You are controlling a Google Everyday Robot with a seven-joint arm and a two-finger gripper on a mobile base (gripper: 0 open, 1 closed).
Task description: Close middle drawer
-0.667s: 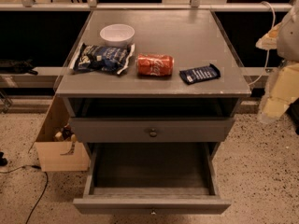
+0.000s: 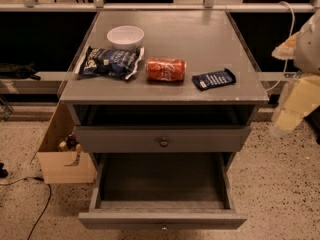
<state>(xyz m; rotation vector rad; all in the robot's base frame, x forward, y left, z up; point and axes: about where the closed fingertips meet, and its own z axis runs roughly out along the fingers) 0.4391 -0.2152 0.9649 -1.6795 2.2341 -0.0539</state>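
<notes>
The middle drawer (image 2: 162,219) is pulled far out at the bottom of the view. It is a wide grey drawer, and its bare inside (image 2: 162,181) shows. Its small knob (image 2: 164,228) sits at the lower edge of the picture. Above it is the topmost drawer front (image 2: 125,140) with a bigger round knob (image 2: 164,142). The lowest drawer is hidden under the open one. My gripper (image 2: 292,109) and pale arm hang at the right edge, beside the cabinet's right corner and apart from both drawers.
On the grey cabinet top (image 2: 200,39) lie a white bowl (image 2: 125,36), a blue chip bag (image 2: 109,62), a red can on its side (image 2: 166,69) and a dark blue bar (image 2: 214,79). A cardboard box (image 2: 60,159) stands on the speckled floor at the left, with a cable (image 2: 37,214) nearby.
</notes>
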